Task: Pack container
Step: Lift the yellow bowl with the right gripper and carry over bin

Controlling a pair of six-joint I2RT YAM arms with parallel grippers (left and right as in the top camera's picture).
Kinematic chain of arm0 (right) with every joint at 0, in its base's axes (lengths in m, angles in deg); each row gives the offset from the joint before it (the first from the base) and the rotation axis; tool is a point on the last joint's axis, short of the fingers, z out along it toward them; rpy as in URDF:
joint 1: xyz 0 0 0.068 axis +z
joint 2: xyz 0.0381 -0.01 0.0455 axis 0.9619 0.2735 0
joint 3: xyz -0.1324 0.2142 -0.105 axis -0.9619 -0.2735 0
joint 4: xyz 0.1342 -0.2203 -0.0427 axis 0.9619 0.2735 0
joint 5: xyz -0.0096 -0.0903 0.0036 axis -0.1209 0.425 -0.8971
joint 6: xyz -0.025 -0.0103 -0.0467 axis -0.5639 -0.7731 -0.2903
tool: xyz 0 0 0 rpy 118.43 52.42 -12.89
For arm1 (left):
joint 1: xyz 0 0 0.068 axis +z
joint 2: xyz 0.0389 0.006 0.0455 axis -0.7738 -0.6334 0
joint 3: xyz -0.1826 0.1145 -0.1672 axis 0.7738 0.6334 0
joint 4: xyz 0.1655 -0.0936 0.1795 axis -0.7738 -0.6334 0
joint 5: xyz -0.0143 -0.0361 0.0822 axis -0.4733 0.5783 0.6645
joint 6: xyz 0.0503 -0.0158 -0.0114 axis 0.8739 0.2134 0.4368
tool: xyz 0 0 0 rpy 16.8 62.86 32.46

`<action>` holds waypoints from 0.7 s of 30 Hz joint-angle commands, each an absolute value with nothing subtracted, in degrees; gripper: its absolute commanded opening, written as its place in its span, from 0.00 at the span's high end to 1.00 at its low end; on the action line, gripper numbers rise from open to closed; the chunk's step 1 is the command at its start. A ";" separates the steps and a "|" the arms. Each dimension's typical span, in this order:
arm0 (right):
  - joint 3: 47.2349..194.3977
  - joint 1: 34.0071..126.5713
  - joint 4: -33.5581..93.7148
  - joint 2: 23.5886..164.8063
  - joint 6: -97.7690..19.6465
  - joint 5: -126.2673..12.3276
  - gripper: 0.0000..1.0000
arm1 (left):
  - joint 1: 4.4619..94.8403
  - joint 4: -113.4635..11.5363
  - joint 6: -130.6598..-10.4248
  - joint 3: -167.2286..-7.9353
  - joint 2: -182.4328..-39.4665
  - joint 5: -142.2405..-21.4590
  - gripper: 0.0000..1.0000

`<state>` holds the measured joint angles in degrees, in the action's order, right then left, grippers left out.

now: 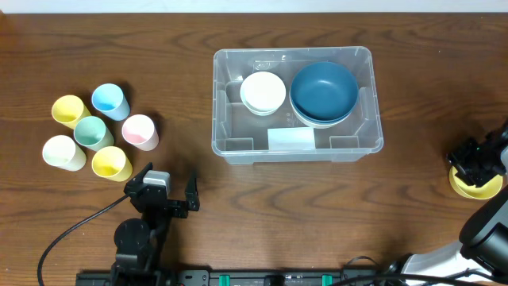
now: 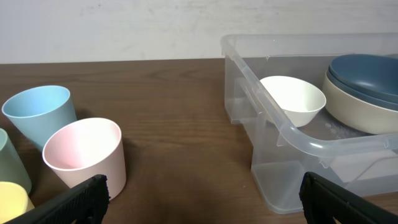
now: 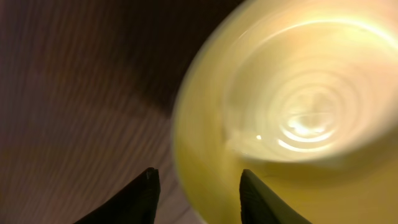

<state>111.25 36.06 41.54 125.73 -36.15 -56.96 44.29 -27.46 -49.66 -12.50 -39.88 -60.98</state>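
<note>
The clear container (image 1: 218,103) stands at the table's middle back, with a white label (image 1: 290,139) on its near wall. Inside it are a small white bowl (image 1: 263,92) and stacked blue bowls (image 1: 323,91). It also shows in the left wrist view (image 2: 280,127), with the white bowl (image 2: 295,99) and a blue bowl (image 2: 367,71) over a cream one (image 2: 360,115). My left gripper (image 1: 163,191) is open and empty, front left (image 2: 202,199). My right gripper (image 1: 476,163) is over a yellow bowl (image 1: 476,188) at the far right. Its open fingers (image 3: 199,186) straddle the yellow bowl's (image 3: 298,93) rim.
Several pastel cups stand in a cluster at the left: yellow (image 1: 69,110), blue (image 1: 109,101), green (image 1: 93,132), pink (image 1: 140,131), cream (image 1: 63,152), yellow (image 1: 111,164). The pink cup (image 2: 84,152) and blue cup (image 2: 40,112) are just ahead of my left gripper.
</note>
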 commanded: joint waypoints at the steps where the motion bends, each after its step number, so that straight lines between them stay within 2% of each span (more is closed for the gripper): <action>1: 111.73 35.93 41.63 125.75 -38.27 -59.49 0.55 | 44.53 -29.29 -49.55 -11.56 -39.53 -61.74 0.02; 3: 111.73 35.93 41.63 125.75 -38.71 -59.47 0.55 | 44.53 -29.29 -49.55 -11.56 -39.53 -61.74 0.02; 4: 111.73 35.93 41.63 125.75 -38.71 -59.45 0.59 | 44.53 -29.29 -49.55 -11.56 -39.53 -61.74 0.02; 7: 111.73 35.93 41.67 125.75 -38.69 -59.47 0.92 | 44.53 -29.29 -49.55 -11.56 -39.53 -61.74 0.02; 8: 111.73 35.95 41.74 125.75 -38.69 -59.47 0.99 | 44.53 -29.29 -49.55 -11.56 -39.53 -61.74 0.02; 15: 111.80 37.13 41.61 125.75 -38.65 -60.26 0.99 | 44.53 -29.29 -49.55 -11.56 -39.53 -61.74 0.02; 21: 116.24 42.18 43.82 125.68 -39.80 -62.75 0.99 | 44.53 -29.29 -49.55 -11.56 -39.53 -61.74 0.02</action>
<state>113.22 38.77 43.36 125.49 -38.47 -58.12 44.29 -27.46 -49.68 -12.50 -39.88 -60.98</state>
